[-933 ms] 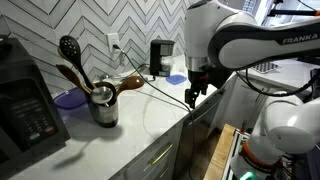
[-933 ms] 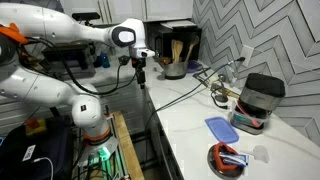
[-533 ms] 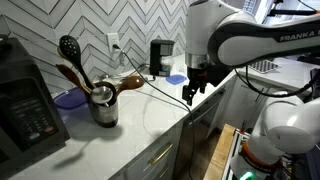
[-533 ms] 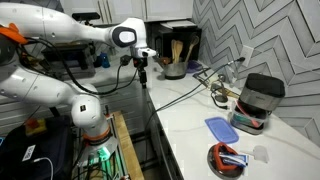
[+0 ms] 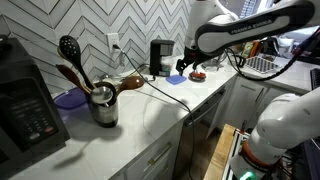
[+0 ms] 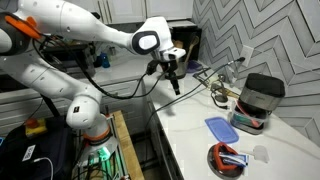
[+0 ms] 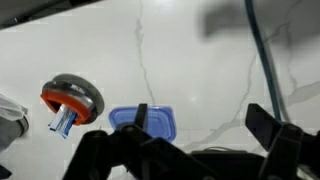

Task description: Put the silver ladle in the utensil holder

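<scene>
The utensil holder (image 5: 104, 108) is a shiny steel cup on the white counter, next to the big black appliance. A black slotted spoon (image 5: 68, 47) and brown wooden spoons (image 5: 72, 73) stick out of it. I cannot make out the silver ladle for sure in any view. My gripper (image 5: 183, 68) hangs open and empty above the counter, well away from the holder. It also shows in an exterior view (image 6: 175, 84). In the wrist view its two dark fingers (image 7: 205, 135) are spread apart with nothing between them.
A blue lid (image 7: 140, 120) and a dark round dish with a red ring (image 7: 70, 97) lie on the counter, off to the side of the gripper. A small black appliance (image 5: 160, 55) stands by the tiled wall. A thin cable (image 5: 165, 92) lies across the counter.
The gripper has moved from the counter's front edge to over the counter, between the utensil holder and the blue lid. It stays open and empty.
</scene>
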Motion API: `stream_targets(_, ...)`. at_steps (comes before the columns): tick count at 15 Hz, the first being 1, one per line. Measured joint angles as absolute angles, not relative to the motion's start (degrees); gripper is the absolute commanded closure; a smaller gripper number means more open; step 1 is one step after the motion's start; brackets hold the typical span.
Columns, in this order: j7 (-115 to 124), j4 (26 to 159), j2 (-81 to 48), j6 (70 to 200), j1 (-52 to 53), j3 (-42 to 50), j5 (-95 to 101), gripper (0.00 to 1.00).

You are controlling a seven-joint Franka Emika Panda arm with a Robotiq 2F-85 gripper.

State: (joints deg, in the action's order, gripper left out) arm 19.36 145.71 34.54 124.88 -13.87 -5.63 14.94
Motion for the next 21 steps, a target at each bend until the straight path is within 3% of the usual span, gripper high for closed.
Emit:
stream_targets(7,13.96,127.18,13.69,129.01,-13.27,-5.32,25.85,0.00)
stream_targets(21,2.30,125.56,10.01,133.13,-8.91,-2.38,26.14,0.00)
